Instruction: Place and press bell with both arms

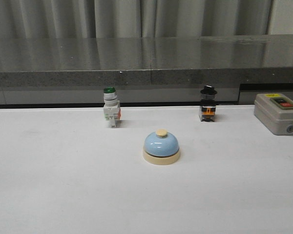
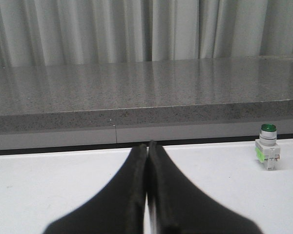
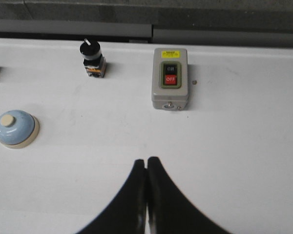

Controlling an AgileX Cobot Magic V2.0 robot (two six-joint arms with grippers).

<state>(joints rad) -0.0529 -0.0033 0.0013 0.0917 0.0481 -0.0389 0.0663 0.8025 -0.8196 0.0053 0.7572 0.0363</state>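
Front view: white worktop (image 1: pixel 49 195), carrying four items; bell (image 1: pixel 161 146), light-blue dome on cream base with cream button on top, upright near the middle, touching nothing; green-capped push-button switch (image 1: pixel 111 113) behind it to the left; black-knobbed selector switch (image 1: pixel 208 104) behind it to the right; grey control box (image 1: pixel 279 113) at the right edge, well apart from the bell; grey stone ledge (image 1: pixel 146 61) and curtain (image 1: pixel 136 17) behind; neither arm visible here.

Left wrist view: left tool (image 2: pixel 146 148), black fingers pressed together, holding nothing, above bare worktop; green-capped switch off to one side near the ledge.

Right wrist view: right tool (image 3: pixel 146 161), fingers pressed together, holding nothing; bell well apart from it to one side; control box with ON and OFF buttons beyond the tips; selector switch beside the box.
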